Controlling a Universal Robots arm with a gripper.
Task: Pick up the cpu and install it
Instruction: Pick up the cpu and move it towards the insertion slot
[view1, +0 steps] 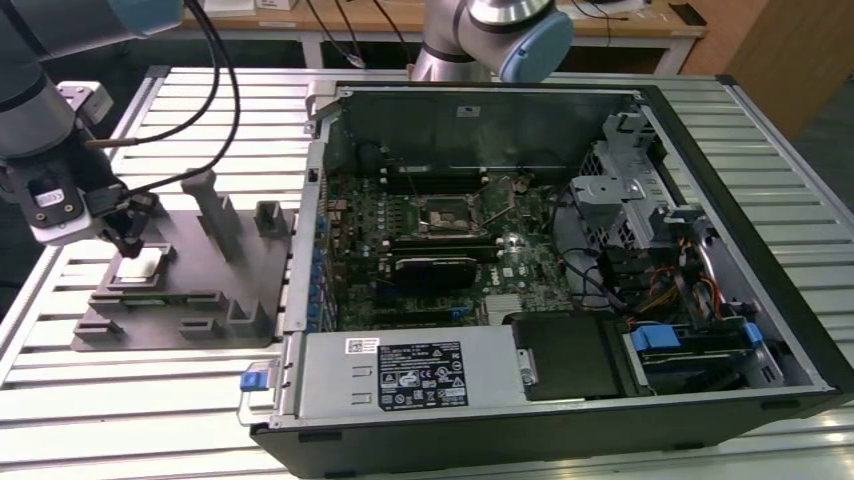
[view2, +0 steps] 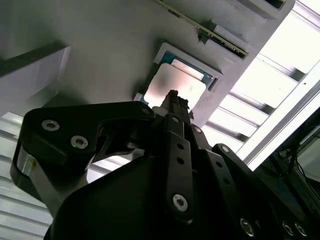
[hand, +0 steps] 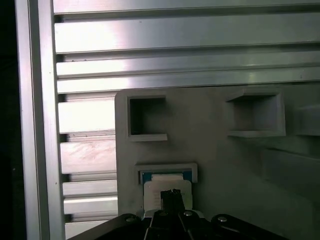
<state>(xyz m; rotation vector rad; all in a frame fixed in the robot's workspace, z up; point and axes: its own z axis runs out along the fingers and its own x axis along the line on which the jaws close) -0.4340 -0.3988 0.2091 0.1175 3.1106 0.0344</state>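
The cpu (view1: 143, 263) is a small flat square chip with a silvery top. It lies in a shallow recess of the grey holder plate (view1: 187, 318) at the exterior view's left. My gripper (view1: 130, 243) hangs right over it with its fingers pressed together and nothing between them. In both wrist views the fingertips point down at the cpu (view2: 186, 84) (hand: 156, 184), close to its top; I cannot tell whether they touch it. The gripper (view2: 173, 95) (hand: 171, 192) covers part of the chip. The motherboard socket (view1: 442, 213) sits inside the open computer case.
The open computer case (view1: 747, 120) lies on the slatted aluminium table (view1: 134, 400), to the holder plate's right in the exterior view. Upright grey posts (view1: 214, 210) rise from the holder near the gripper. A second robot arm (view1: 514, 35) stands behind the case.
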